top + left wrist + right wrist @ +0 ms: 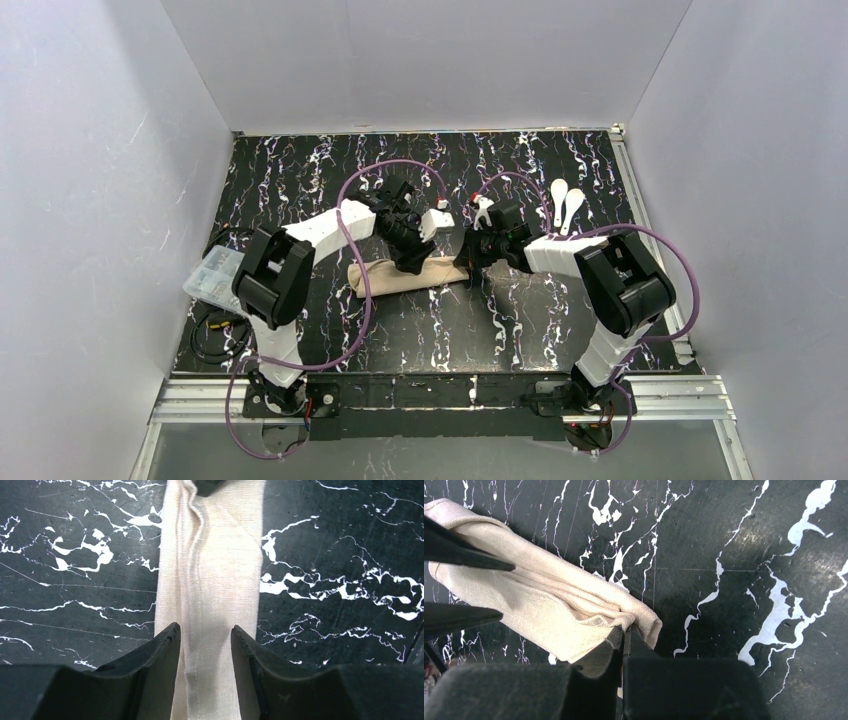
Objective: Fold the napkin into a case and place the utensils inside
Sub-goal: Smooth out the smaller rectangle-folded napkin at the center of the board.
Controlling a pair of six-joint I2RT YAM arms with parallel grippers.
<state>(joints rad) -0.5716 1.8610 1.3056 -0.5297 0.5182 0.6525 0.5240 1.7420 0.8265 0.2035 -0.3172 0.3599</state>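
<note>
— How is the left arm (320, 232) set?

— Its elbow is raised near the base. The forearm reaches forward and rightward to the middle of the table (300, 170), and the wrist is tipped steeply down. The left tool (205, 637) stands over the napkin (440, 272), which lies as a long narrow beige band across the table's centre.

— Is it holding the cloth?

— No. Its fingers (167, 647) are partway apart, both tips over the band, with a strip of cloth showing between them. I cannot tell whether the tips press down on it.

— And the right arm (555, 255)?

— Roughly a mirror. The elbow is up on the right, the forearm stretches leftward, and the wrist is low at the band's right end. The right tool (625, 635) is closed, with a corner of the napkin pinched between its tips.

— Where are the utensils (563, 205)?

— The two white spoons lie side by side toward the table's far right, beyond the right forearm and well apart from the napkin. A clear plastic box (212, 272) sits at the left edge, beside the left elbow.
</note>
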